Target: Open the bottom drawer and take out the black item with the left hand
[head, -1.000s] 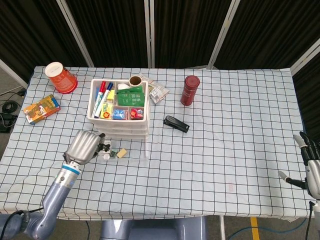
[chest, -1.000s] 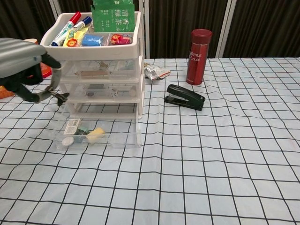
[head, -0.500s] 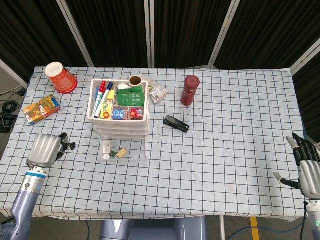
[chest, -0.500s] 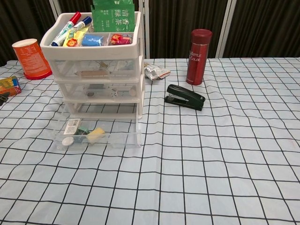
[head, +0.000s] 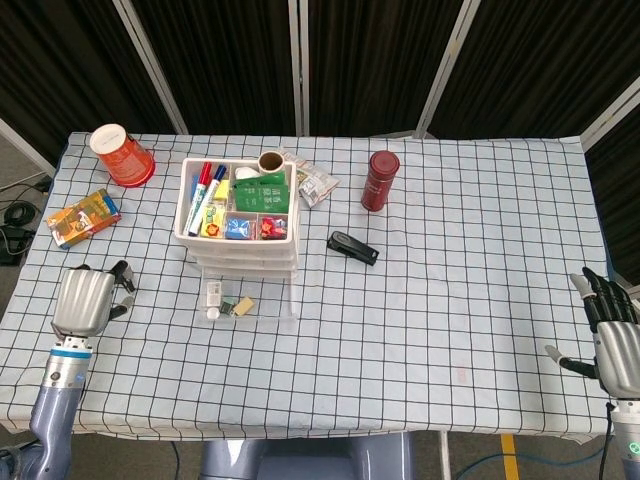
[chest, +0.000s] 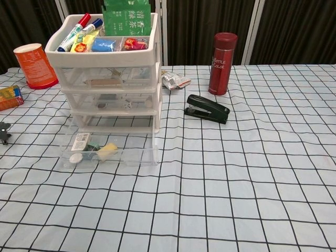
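Note:
The white drawer unit (head: 240,215) (chest: 105,79) stands left of centre, and its clear bottom drawer (head: 270,308) (chest: 136,155) is pulled out toward me. A white tube, a green piece and a yellow piece lie in it. My left hand (head: 85,300) hovers low over the cloth well to the left of the drawer, fingers curled, holding a small black item (head: 123,276) (chest: 3,131) at its fingertips. In the chest view only that black item shows, at the left edge. My right hand (head: 612,338) hangs at the table's right front corner, fingers spread and holding nothing.
A red paper cup (head: 120,155) (chest: 34,65) and a colourful snack box (head: 82,217) (chest: 9,97) sit at the far left. A black stapler (head: 352,247) (chest: 207,108), a dark red bottle (head: 379,180) (chest: 222,63) and a snack packet (head: 315,182) lie right of the drawers.
My left hand carried the black item from the open drawer out to the left. The right hand shifted slightly. The drawer stayed open.

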